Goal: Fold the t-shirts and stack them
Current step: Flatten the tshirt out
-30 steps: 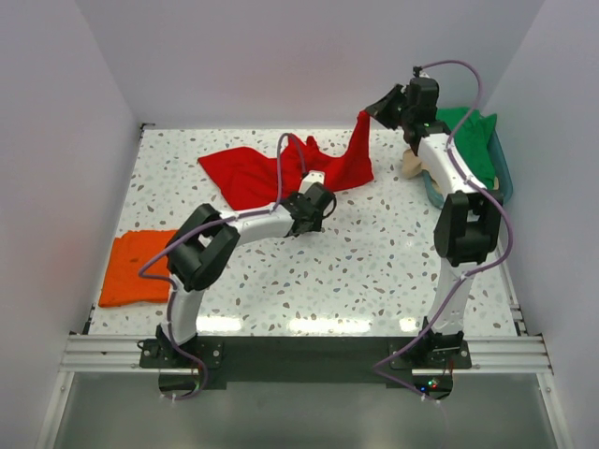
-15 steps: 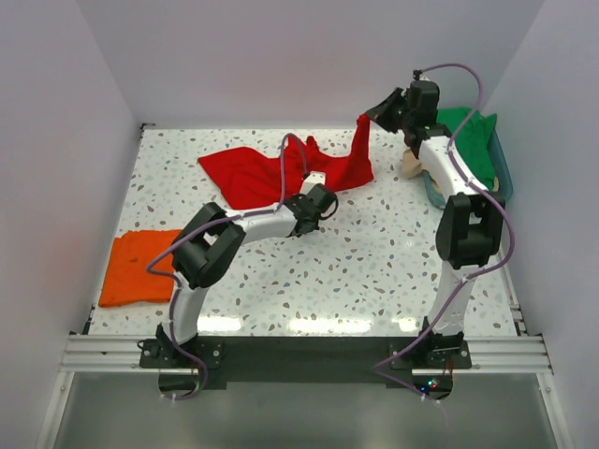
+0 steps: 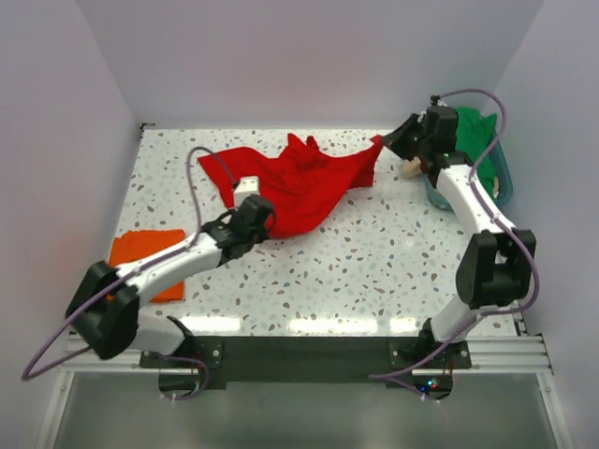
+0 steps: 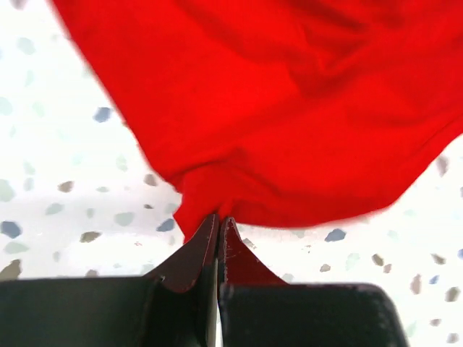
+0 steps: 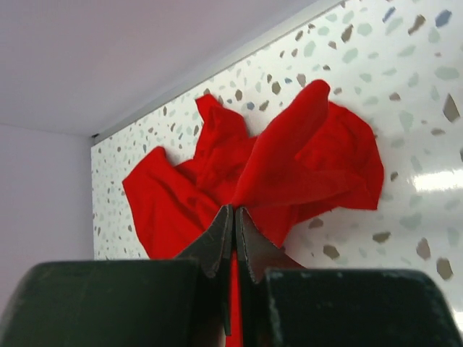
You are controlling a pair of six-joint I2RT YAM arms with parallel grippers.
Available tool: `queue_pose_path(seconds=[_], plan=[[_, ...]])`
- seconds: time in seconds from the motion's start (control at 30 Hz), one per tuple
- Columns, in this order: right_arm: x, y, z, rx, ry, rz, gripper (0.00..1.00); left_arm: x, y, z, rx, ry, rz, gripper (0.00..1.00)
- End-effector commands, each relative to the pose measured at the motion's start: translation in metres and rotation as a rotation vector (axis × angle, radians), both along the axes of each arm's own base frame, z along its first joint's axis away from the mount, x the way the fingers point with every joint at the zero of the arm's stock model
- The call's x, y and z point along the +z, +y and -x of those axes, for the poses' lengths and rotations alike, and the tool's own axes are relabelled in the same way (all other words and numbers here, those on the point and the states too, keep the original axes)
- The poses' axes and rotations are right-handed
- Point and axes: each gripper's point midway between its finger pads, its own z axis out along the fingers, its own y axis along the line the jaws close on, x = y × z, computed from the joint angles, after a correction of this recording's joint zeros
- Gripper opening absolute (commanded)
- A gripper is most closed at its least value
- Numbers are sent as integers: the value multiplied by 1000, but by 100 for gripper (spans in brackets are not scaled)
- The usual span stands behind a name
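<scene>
Two pinch points on one shirt is what we're looking at. Our left tool (image 3: 265,223) is squeezed fully closed on the near edge of the red t-shirt (image 3: 304,182), about mid-counter (image 3: 374,271). The right tool (image 3: 385,142) is clamped just as tight on another corner of it, up by the far edge and over toward the right.

So the cloth runs on a diagonal from mid-counter up to the far right, with the wrinkly bulk lying toward the far edge between the two grips. Most of it rests on the counter. The right-hand corner is lifted well clear of it.

We figure the next move hinges on that diagonal: pull the grips apart along it to flatten the wrinkles, then square the shirt to an edge.

The orange t-shirt (image 3: 136,253) lies flat at the left edge, partly under the left arm. The green t-shirt (image 3: 473,131) sits in the teal basket (image 3: 504,168) at the far right corner, behind the right tool.
</scene>
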Motion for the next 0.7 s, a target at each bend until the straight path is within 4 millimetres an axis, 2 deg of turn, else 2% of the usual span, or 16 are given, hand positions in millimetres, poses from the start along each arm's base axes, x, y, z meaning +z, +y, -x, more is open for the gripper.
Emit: queue_pose_path(seconds=[0.0,0.03,0.07,0.1,0.13,0.2,0.27,0.3,0.33,0.4,0.43,0.47,0.5,0.57,0.6,0.67], plan=[[-5,-11,52,-33,46,12,0,14,38,15,125,-16,120,0],[-13,-12,65,-32,60,11,0,30,53,15,168,-58,159,0],[-21,-13,77,-35,80,8,0,28,64,21,193,-58,159,0],[-35,-14,105,-31,102,3,0,31,74,26,227,-64,163,0],[-43,-12,119,-20,111,-8,0,46,84,28,252,-108,195,0],[-67,-9,162,-9,138,-43,0,54,98,36,296,-130,202,0],[-82,-7,192,1,155,-72,0,72,109,43,322,-178,227,0],[-111,-7,216,3,220,-77,0,78,111,45,325,-193,231,0],[-100,-8,231,4,166,-87,0,89,116,47,337,-228,246,0],[-125,-8,263,4,224,-97,0,103,121,50,338,-259,247,0],[-117,-8,274,7,174,-109,0,108,124,52,343,-274,255,0],[-123,-8,288,1,200,-121,4,111,125,54,345,-278,258,0],[-134,-7,298,5,216,-133,16,109,126,57,347,-270,259,0],[-131,-9,313,-2,190,-143,30,105,126,62,349,-264,281,0],[-130,-11,316,-14,182,-134,44,103,122,64,342,-256,308,0],[-125,-14,319,-20,167,-116,52,101,121,67,342,-259,333,0]])
